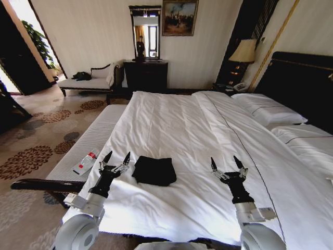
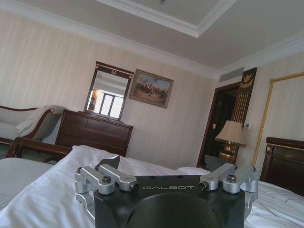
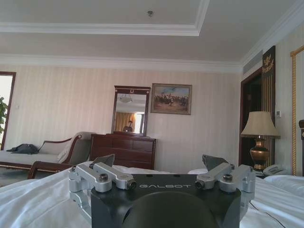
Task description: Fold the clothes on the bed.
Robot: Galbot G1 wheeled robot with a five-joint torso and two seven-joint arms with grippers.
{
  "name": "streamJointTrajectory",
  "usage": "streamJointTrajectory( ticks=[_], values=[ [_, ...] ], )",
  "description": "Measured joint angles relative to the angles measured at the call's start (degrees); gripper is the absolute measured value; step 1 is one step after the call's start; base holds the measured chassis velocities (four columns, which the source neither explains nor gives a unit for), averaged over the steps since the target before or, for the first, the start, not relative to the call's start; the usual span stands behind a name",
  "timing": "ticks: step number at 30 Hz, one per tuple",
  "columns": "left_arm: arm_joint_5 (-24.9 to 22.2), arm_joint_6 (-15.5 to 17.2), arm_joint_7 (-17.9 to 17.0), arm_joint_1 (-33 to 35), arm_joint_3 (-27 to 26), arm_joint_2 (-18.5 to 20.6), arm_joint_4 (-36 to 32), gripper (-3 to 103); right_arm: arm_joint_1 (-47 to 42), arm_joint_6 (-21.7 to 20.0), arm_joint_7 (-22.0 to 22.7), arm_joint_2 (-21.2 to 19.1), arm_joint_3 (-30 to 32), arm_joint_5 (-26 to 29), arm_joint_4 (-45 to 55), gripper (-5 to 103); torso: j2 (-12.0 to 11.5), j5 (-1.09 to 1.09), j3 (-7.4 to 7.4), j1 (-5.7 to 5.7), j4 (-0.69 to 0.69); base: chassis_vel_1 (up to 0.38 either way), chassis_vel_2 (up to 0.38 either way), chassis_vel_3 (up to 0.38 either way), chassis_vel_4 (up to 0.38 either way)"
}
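The clothes [image 1: 154,170], a black T-shirt folded into a small square, lie on the white duvet near the foot of the bed [image 1: 182,130]. My left gripper [image 1: 116,159] hovers open just to the left of the shirt, fingers pointing toward the dresser wall. My right gripper [image 1: 228,163] stands open over the duvet, well to the right of the shirt. Neither holds anything. The left gripper [image 2: 164,164] and the right gripper [image 3: 159,159] both show spread fingers over white bedding in their wrist views.
A narrow white-cushioned bench [image 1: 88,143] runs along the bed's left side with a small red-and-white packet [image 1: 86,161] on it. Pillows [image 1: 268,109] lie at the far right by the dark headboard [image 1: 304,78]. A dresser [image 1: 145,75], chaise [image 1: 86,82] and lamp [image 1: 243,52] stand beyond.
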Motion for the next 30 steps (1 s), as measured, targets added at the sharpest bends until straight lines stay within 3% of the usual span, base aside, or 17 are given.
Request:
streamJointTrajectory(
  ticks=[11, 22, 30],
  values=[
    [0.0, 0.0, 0.0, 0.0, 0.0, 0.0, 0.0, 100, 0.0, 0.0, 0.0, 0.0, 0.0, 0.0, 0.0, 100, 0.0, 0.00, 0.00, 0.01, -0.01, -0.033, -0.219, 0.035, 0.210],
    [0.0, 0.0, 0.0, 0.0, 0.0, 0.0, 0.0, 100, 0.0, 0.0, 0.0, 0.0, 0.0, 0.0, 0.0, 100, 0.0, 0.02, 0.00, -0.01, 0.00, -0.025, -0.473, 0.018, 0.489],
    [0.0, 0.0, 0.0, 0.0, 0.0, 0.0, 0.0, 100, 0.0, 0.0, 0.0, 0.0, 0.0, 0.0, 0.0, 100, 0.0, 0.02, 0.00, -0.01, 0.00, 0.143, -0.486, -0.163, 0.490]
  ],
)
